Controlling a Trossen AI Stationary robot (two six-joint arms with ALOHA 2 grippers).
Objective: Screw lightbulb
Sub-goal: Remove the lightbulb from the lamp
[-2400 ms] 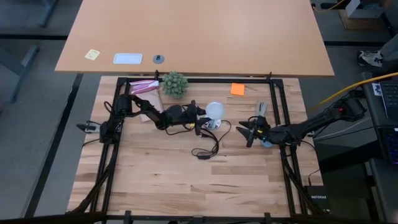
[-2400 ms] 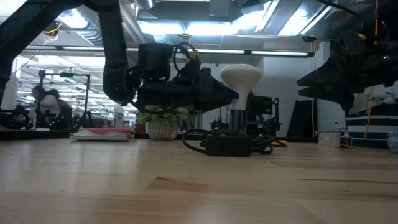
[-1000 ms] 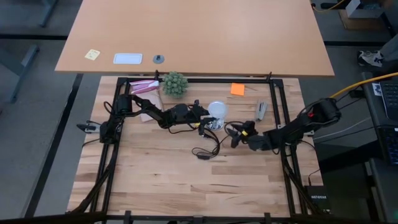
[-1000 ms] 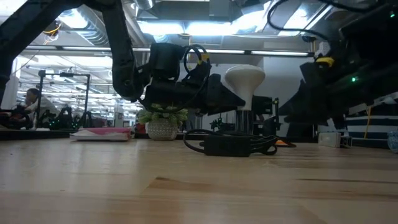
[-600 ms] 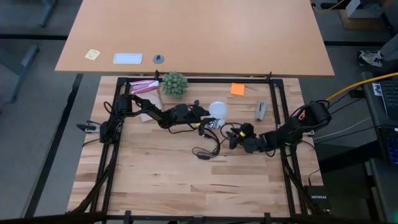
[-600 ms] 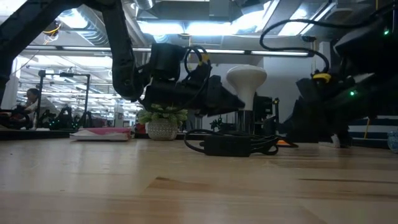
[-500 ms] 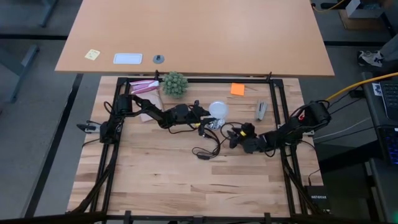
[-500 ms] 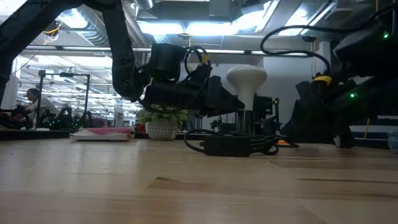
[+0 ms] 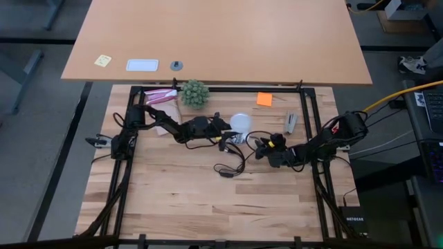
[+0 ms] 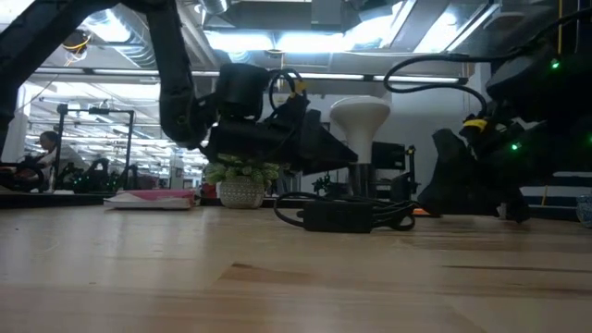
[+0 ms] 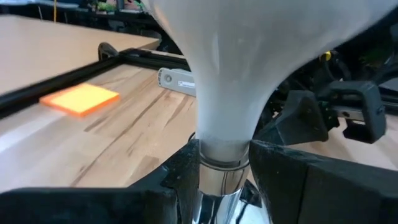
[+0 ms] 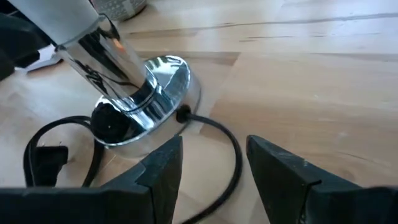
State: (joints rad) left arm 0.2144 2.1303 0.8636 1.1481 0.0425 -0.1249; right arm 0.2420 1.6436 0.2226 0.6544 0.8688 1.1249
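Note:
The white lightbulb stands upright, dome up, in a chrome socket whose round foot rests on the wooden table; a black cord leaves the foot. My left gripper reaches in level from the table's left and is shut on the bulb's narrow lower end. My right gripper is low over the table just right of the socket. It points at the foot, open, with nothing between its fingers. My left gripper pinches the bulb's narrow lower end between its two fingers, just where the grey base enters the chrome socket stem. The fingers come level from the table's left, across the upright neck. The bulb stands upright in the socket, whose foot is on the table.
A small green plant and a pink packet are at the far left. An orange note and a grey metal piece lie at the far right. The cord's black switch lies nearer. Black frame rails border the table.
My right gripper has sunk toward the table and rolled about its own axis, still open and still pointing at the socket's foot. My left gripper and the bulb have kept their place.

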